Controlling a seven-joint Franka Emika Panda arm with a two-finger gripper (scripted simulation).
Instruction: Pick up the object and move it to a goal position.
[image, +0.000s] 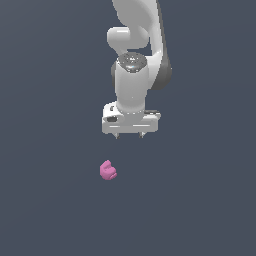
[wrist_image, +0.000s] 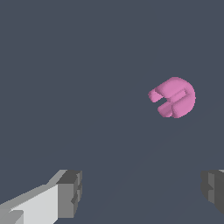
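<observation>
Your gripper (image: 129, 135) hung above the dark bench (image: 50, 200) with its fingers (wrist_image: 70, 192) spread wide and nothing between them. The pink object (image: 107, 170) sat apart from it, toward the exterior view's left; looked like it rested on the bench, hard to say for sure.

The exterior view looks from a distance at the front of the arm (image: 135, 60), set high and tilted down onto the flat grey bench (image: 50, 200). The wrist view sits on the arm itself, facing straight down past its two spread fingers (wrist_image: 70, 194), far closer to the surface. Both views share the small pink blob (image: 108, 170) (wrist_image: 174, 97) and the bench around it.
</observation>
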